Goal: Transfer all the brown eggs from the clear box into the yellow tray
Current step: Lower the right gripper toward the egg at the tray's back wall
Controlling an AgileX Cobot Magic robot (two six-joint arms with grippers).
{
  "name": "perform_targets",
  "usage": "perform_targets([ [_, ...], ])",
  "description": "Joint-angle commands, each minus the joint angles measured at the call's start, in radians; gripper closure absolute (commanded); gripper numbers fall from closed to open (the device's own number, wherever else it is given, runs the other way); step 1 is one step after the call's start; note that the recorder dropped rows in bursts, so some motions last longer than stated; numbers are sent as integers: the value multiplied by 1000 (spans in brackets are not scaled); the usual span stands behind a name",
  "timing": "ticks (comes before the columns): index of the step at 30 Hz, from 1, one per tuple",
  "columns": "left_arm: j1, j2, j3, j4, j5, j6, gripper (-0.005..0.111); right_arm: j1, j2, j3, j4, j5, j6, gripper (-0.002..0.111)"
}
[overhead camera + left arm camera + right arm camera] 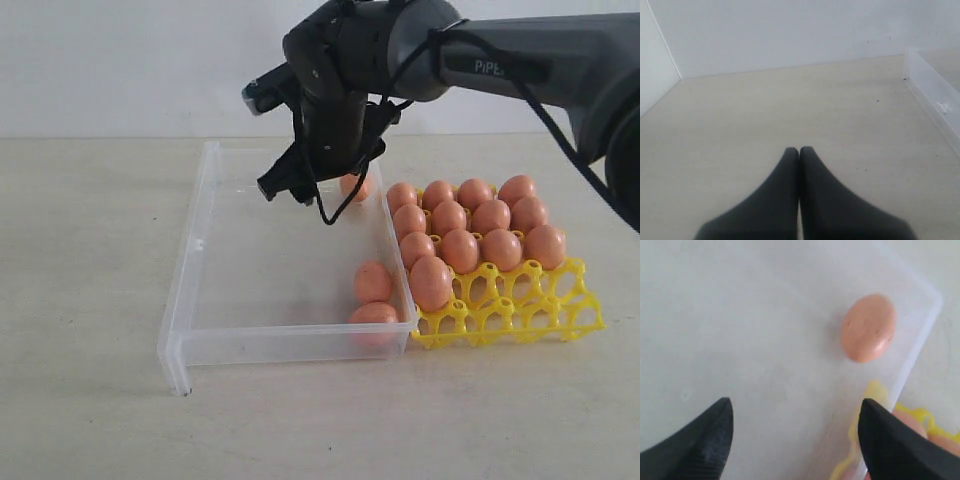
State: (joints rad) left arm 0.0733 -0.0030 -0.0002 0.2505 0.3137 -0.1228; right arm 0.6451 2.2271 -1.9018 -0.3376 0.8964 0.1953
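Three brown eggs remain in the clear box (190, 262): one at the far right (352, 187), partly behind my right arm, and two at the near right (373, 282) (375, 314). The yellow tray (520, 316) stands against the box's right wall and holds several brown eggs (460, 250); its front cups hold nothing. My right gripper (286, 190) (796, 409) hangs open above the far part of the box, with nothing between its fingers. The far egg (868, 328) lies a little beyond its tips, next to the box wall. My left gripper (799, 150) is shut and holds nothing.
The left wrist view shows bare beige table, with one wall of the clear box (935, 95) off to the side. A white wall runs behind the table. A black cable (330, 215) dangles from the right arm over the box.
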Motion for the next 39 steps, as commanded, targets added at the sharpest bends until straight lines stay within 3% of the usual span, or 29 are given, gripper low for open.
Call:
perform_targets([
  [1, -4, 3, 0, 2, -3, -4, 111, -12, 31, -5, -63, -139, 113, 41],
  [12, -4, 3, 0, 2, -3, -4, 111, -114, 78, -5, -57, -246, 241, 41],
  [20, -4, 3, 0, 2, -3, -4, 111, -117, 84, -5, 20, -323, 143, 41],
  [39, -4, 3, 0, 2, -3, -4, 111, -132, 168, -5, -81, -381, 225, 41],
])
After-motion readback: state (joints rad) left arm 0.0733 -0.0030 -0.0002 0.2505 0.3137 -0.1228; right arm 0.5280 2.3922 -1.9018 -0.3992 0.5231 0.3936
